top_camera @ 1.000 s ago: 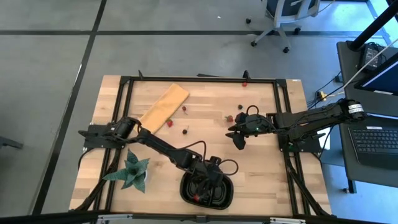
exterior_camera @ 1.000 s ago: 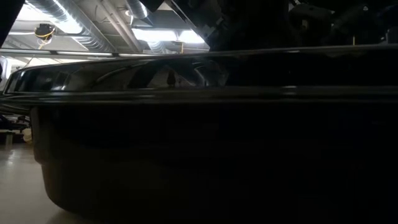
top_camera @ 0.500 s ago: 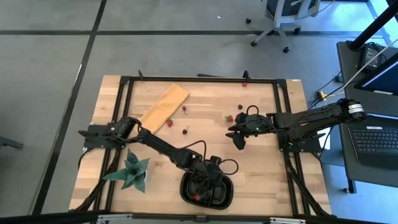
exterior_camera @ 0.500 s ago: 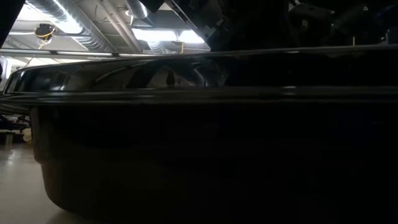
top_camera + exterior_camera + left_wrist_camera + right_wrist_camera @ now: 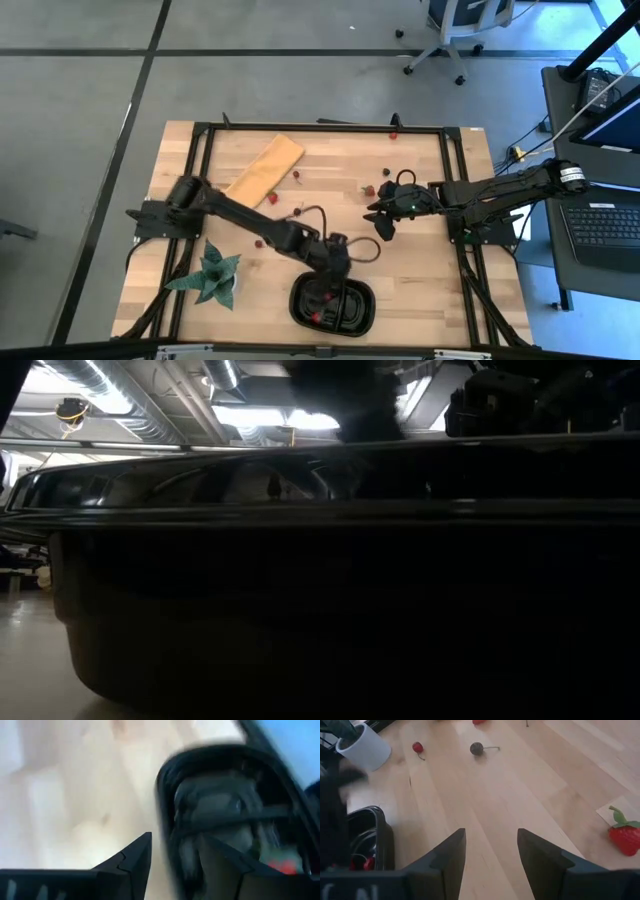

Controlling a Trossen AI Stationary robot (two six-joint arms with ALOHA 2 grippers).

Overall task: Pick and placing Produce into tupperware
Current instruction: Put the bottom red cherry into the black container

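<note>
Soft, bruisable strawberry (image 5: 624,837), frame's right: pinch its sides gently. Both grippers, left (image 5: 335,262) and right (image 5: 384,229), have fingers spread, empty.

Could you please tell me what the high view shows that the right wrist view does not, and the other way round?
Only the high view shows the tan board, the whole green plant and both arms, with the left gripper over the far edge of the black tray. Only the right wrist view shows the right gripper with open, empty fingers and a strawberry close up. Both show the tray and loose berries on the table.
</note>
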